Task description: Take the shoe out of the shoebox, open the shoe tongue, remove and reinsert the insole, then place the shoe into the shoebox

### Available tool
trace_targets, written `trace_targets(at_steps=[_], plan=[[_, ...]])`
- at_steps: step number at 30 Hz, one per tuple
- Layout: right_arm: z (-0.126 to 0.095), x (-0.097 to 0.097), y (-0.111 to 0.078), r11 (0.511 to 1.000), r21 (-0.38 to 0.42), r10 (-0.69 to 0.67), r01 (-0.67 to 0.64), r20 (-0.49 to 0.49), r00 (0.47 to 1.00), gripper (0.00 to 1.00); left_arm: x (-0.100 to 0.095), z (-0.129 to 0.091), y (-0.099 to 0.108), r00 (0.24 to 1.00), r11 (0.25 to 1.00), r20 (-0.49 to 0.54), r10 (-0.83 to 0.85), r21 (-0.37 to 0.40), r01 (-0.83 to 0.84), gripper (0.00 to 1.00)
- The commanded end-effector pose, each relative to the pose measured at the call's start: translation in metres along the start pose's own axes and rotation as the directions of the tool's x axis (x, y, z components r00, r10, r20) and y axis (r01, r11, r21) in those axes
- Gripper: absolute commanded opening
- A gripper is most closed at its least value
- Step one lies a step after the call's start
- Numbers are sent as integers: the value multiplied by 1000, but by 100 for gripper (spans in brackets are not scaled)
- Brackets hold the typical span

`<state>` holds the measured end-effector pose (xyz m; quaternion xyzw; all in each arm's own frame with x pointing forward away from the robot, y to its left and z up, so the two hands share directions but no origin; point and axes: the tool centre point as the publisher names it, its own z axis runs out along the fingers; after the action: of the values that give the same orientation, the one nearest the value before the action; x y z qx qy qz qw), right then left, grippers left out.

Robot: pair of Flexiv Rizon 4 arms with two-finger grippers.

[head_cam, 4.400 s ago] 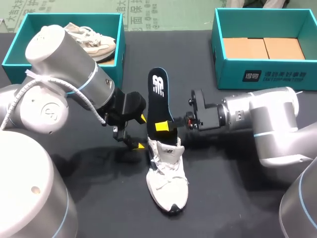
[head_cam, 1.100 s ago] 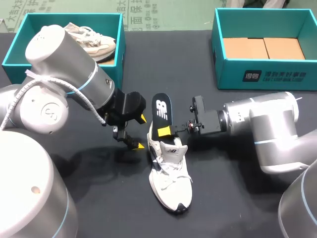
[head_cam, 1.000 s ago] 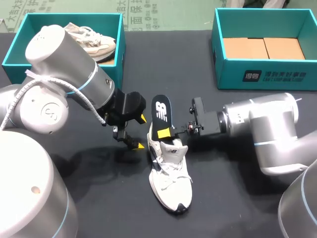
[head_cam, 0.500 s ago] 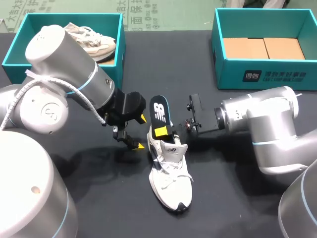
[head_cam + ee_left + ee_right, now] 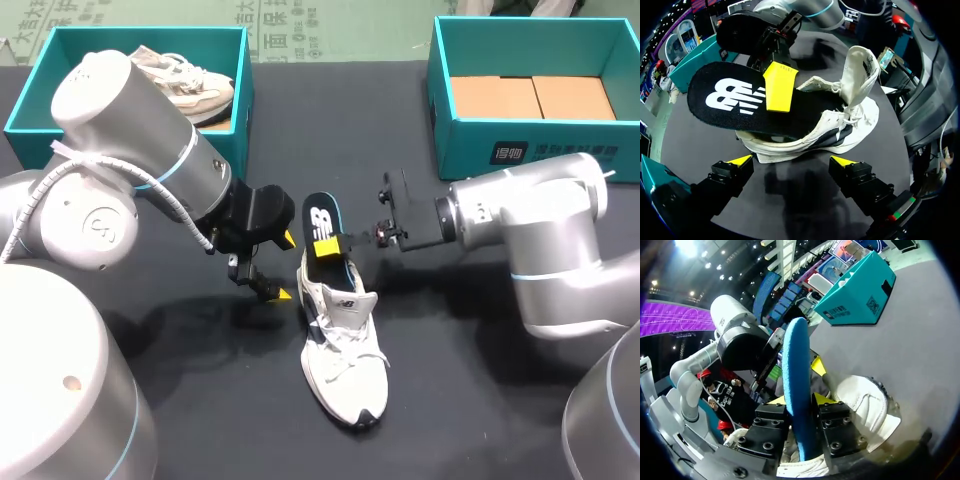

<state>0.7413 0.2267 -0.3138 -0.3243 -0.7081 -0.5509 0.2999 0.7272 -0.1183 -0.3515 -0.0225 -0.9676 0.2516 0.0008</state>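
1. The right arm [image 5: 520, 230], entering from the right edge, has turned its wrist slightly.
2. The shoe [image 5: 345, 350], lower centre, has shifted a little.
3. The insole [image 5: 320, 218] is only partly in the shoe, with its rear half showing. Reinsertion looks about half done.
4. The right gripper [image 5: 327, 246] stays clamped on the insole. The left gripper [image 5: 284, 267] stays spread and empty, just left of the shoe.

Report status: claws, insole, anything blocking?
Right claw shut on insole, front end in the shoe, heel end sticking out. Left claw open beside shoe's heel. Tongue up, opening unobstructed.
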Motion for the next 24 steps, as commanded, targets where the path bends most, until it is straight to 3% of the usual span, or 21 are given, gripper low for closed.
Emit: trace_targets(at_steps=[1,14,24], plan=[[-4,-2,-1,1000,-8,14,-14,-2,1000,0,1,0,0,1000,1000,2,0,-3,0,100],[4,-23,-29,995,2,99,-99,-88,991,0,1,0,0,1000,1000,2,0,-3,0,100],[11,-12,-57,989,13,149,-149,-86,985,0,1,0,0,1000,1000,2,0,-3,0,100]])
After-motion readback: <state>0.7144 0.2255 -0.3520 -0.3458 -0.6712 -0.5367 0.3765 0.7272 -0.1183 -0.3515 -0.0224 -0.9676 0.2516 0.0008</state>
